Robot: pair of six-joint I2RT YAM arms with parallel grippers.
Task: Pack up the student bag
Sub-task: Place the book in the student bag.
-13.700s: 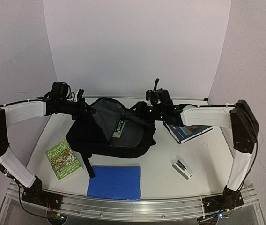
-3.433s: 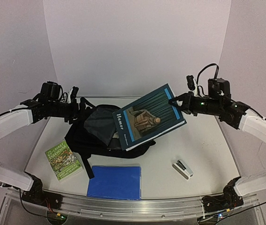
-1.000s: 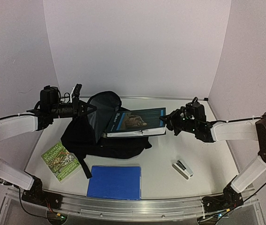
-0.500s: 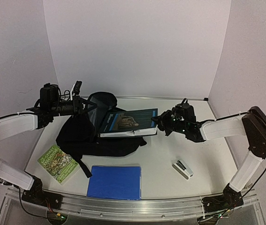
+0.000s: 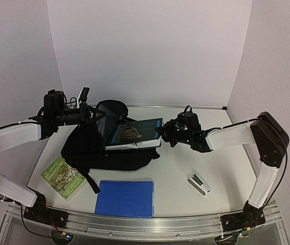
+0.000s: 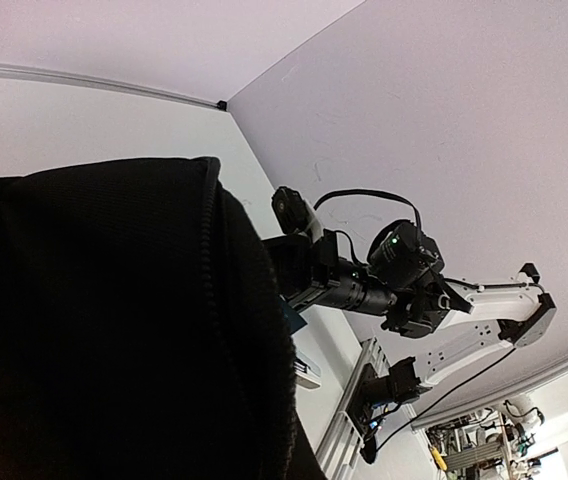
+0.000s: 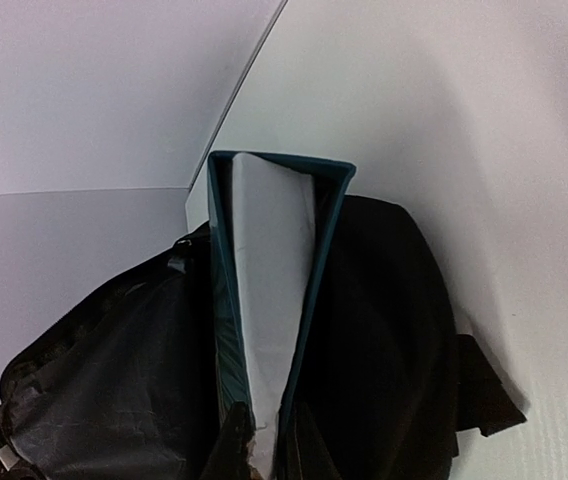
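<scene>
The soft, limp student bag (image 5: pixel 109 155), lying at the middle of the table (image 5: pixel 226 163), is held open by the left gripper (image 5: pixel 96 117) clamped on its rim, judged its surest hold, while a stiff book (image 5: pixel 135 131) is pinched at its mouth by the right gripper (image 5: pixel 162 134).

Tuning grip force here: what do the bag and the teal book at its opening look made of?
The student bag: soft black woven fabric, matte; it sags and creases. The teal book: paper pages in a stiff card cover, probably; white page block shows between the covers.
</scene>
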